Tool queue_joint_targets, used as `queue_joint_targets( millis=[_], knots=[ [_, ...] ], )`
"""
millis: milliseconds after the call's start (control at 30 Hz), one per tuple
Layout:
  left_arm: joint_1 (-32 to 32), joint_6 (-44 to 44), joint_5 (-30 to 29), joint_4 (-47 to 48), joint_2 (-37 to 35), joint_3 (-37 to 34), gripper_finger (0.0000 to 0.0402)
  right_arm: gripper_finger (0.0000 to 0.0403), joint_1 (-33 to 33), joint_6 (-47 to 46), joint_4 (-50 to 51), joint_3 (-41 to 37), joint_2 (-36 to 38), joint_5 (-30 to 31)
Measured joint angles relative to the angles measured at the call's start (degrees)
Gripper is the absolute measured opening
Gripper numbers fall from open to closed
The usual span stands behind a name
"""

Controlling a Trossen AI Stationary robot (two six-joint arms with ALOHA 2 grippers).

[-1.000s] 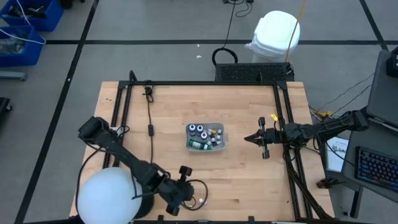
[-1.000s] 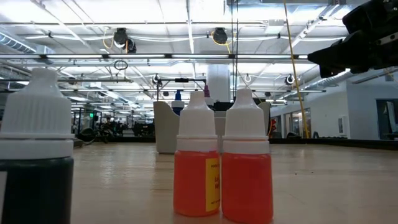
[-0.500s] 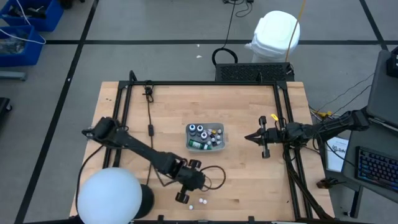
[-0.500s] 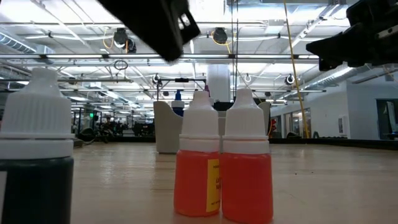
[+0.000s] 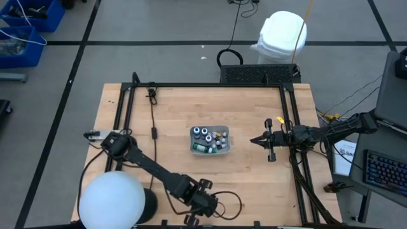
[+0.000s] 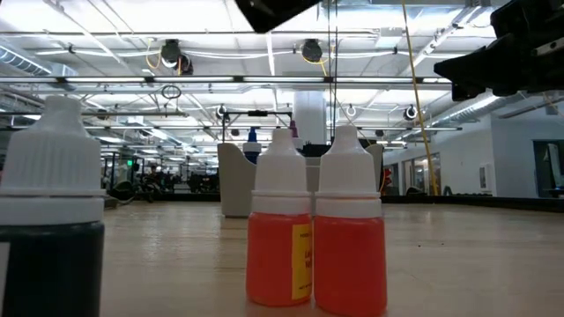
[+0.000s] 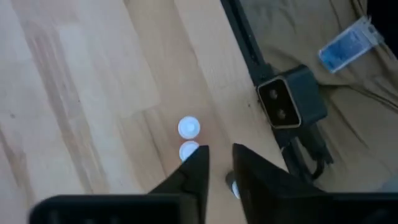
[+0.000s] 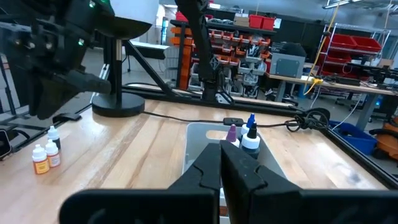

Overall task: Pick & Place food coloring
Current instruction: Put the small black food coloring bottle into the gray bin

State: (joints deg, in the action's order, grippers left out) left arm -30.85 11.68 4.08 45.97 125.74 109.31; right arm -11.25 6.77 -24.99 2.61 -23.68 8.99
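While bottles (image 6: 315, 233) crowd near, the camera box (image 7: 291, 102) stands beside.

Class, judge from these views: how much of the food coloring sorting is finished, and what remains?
Done: several bottles sit in the tray. In hand: the left gripper hovers over white-capped bottles near the table's front edge, nothing visibly held. Left: two orange bottles and a dark bottle stand outside the tray. The right gripper waits shut beside the tray.
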Motion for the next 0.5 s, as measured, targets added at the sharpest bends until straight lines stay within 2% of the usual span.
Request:
queue_joint_targets(
  millis=[167,267,500],
  knots=[
    [-1.57,-0.54,-0.17,3.76,0.51,0.18,0.0152,0.0000,0.00,-0.06,0.01,-0.04,-0.05,-0.04],
    [-2.35,2.68,-0.01,5.19,0.52,-0.74,0.0191,0.0000,0.00,-0.05,0.00,-0.04,-0.05,-0.04],
    [-4.08,6.36,-0.20,6.22,0.52,-0.93,0.0249,0.0000,0.00,-0.07,0.17,-0.07,-0.05,-0.04]
  ],
)
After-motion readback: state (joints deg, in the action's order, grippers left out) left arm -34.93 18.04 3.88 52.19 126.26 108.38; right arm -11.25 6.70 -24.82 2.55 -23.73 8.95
